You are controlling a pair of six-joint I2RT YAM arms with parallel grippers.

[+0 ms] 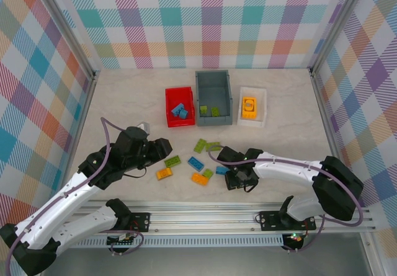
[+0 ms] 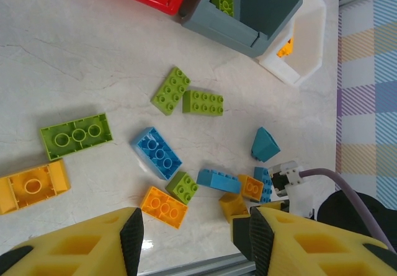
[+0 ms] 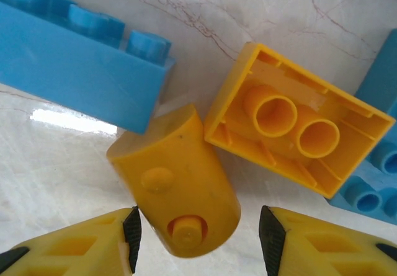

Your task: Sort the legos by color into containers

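The right gripper (image 3: 198, 226) hangs low over the table (image 3: 248, 15), its jaws partly apart on either side of a rounded yellow brick (image 3: 177, 189). One finger (image 3: 131, 232) seems to touch that brick, though the wrist view is too close to be sure; the other stands clear of it, so nothing is clamped. Just beyond lie an upturned yellow brick (image 3: 298, 118) and a long blue brick (image 3: 74, 59), which is cut off by the frame edge.

The left gripper (image 2: 195, 229) hovers above the table with its jaws at a moderate gap and nothing between them. Below and beyond it lie loose bricks: an orange brick (image 2: 164, 206), a small green brick (image 2: 182, 186) touching it, a blue brick (image 2: 157, 152), a flat green plate (image 2: 76, 136), and two green bricks (image 2: 203, 102) further out.

At the far side three bins stand in a row. The red bin (image 1: 169, 108) holds blue bricks (image 1: 180, 110), the grey bin (image 1: 214, 77) holds green pieces (image 1: 209, 110), and the white tray (image 1: 260, 111) holds an orange frame (image 1: 249, 107). In the left wrist view the bins are cut off at the top edge.
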